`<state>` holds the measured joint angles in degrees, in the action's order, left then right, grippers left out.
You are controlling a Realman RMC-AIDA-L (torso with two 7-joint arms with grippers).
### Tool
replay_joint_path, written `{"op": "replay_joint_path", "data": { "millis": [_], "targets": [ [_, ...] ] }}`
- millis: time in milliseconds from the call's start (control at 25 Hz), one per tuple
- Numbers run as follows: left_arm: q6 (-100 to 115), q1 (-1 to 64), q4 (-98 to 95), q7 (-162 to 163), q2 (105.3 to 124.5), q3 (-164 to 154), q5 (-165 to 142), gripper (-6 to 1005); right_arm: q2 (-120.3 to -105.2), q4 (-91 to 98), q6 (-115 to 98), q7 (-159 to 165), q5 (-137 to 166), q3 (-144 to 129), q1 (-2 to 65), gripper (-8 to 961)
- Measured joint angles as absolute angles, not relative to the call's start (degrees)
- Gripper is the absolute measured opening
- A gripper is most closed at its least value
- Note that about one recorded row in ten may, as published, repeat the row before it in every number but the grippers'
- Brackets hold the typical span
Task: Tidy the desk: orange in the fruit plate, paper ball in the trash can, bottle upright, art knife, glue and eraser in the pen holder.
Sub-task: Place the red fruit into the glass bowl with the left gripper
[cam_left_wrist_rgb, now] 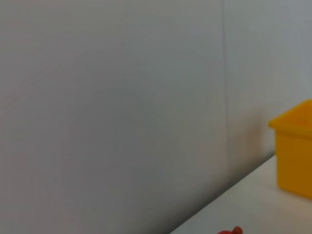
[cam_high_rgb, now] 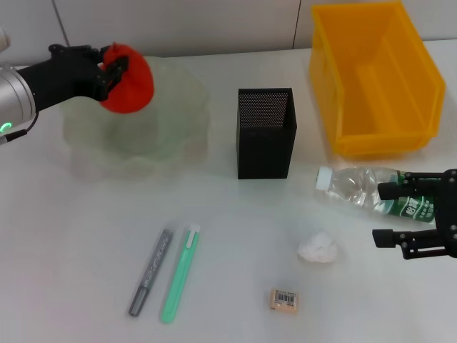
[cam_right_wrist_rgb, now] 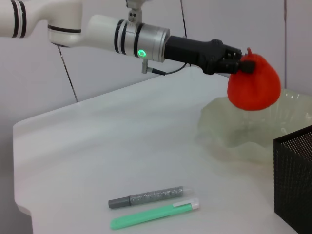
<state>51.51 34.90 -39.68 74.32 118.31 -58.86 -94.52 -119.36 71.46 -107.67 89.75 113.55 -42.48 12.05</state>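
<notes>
Above the fruit plate, left gripper clamps the orange — unreleased; right gripper, open, hovers above the fallen bottle — all else remains.

The left arm reaches in from the left edge, its silver forearm with a lit green ring leading to a black wrist held level above the counter. The left gripper has its black fingers clamped on the orange, holding it in the air. The right gripper sits low at the right edge, its two fingers spread apart, pointing leftward.
</notes>
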Motion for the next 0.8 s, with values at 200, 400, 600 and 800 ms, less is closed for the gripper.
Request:
{"op": "replay_joint_path", "data": {
  "millis": [200,400,600,800],
  "targets": [
    [47.8,35.2,-37.6,74.1,118.23,-59.1,-95.0,250,-119.36,70.5,-107.7,89.8,113.7,-42.5,12.7,775],
    [46.3,35.6,-36.0,72.3,118.43,-59.8,-95.1,251,-119.31,69.6,-107.5,89.8,113.7,-42.5,13.1,775],
    [45.3,36.8,-34.9,72.1,118.59,-62.4,-95.1,252,-119.28,69.6,-107.5,89.8,113.7,-42.5,13.1,774],
    [42.1,37.9,-34.8,72.7,118.83,-65.2,-94.8,253,-119.26,69.5,-107.6,89.9,113.7,-42.5,12.8,774]
  ]
}}
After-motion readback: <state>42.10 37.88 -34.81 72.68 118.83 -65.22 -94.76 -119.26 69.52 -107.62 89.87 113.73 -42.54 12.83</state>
